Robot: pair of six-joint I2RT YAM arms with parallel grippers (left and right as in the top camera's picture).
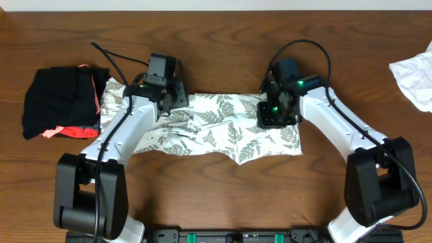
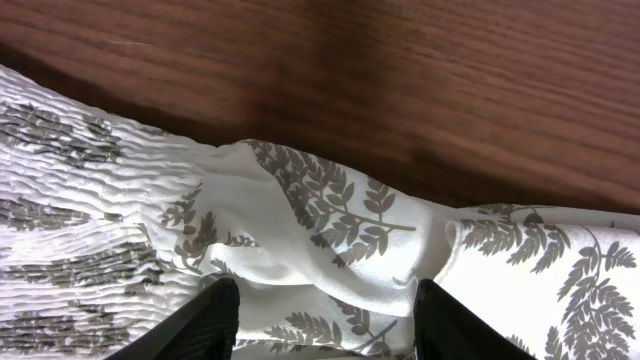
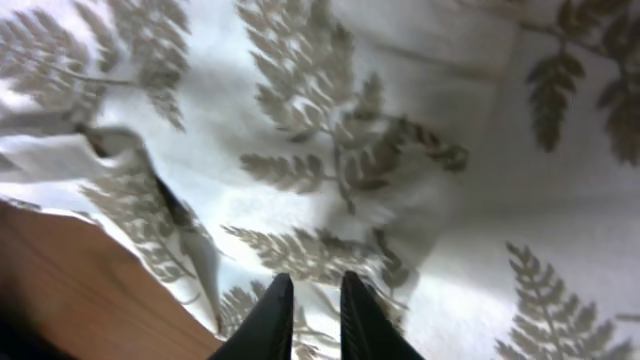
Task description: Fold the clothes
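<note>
The clothes point(image 1: 229, 135), a white dress with a grey-green fern print, lie spread and rumpled across the middle of the table. My left gripper point(image 1: 177, 101) rests over the dress's upper left part. In the left wrist view its fingers point(image 2: 215, 315) stand wide apart, and a raised fold of the dress point(image 2: 320, 210) lies between them. My right gripper point(image 1: 273, 118) hovers over the dress's upper right part. In the right wrist view its fingertips point(image 3: 312, 300) are close together with a narrow slit between them. The printed cloth point(image 3: 400, 150) shows through the slit, and nothing is visibly pinched.
A black bundle with coral-pink trim point(image 1: 64, 101) lies at the left, touching the dress's left end. A plain white cloth point(image 1: 415, 77) sits at the far right edge. Bare wooden table point(image 1: 216, 196) runs along the front, and more shows behind the dress point(image 2: 400, 80).
</note>
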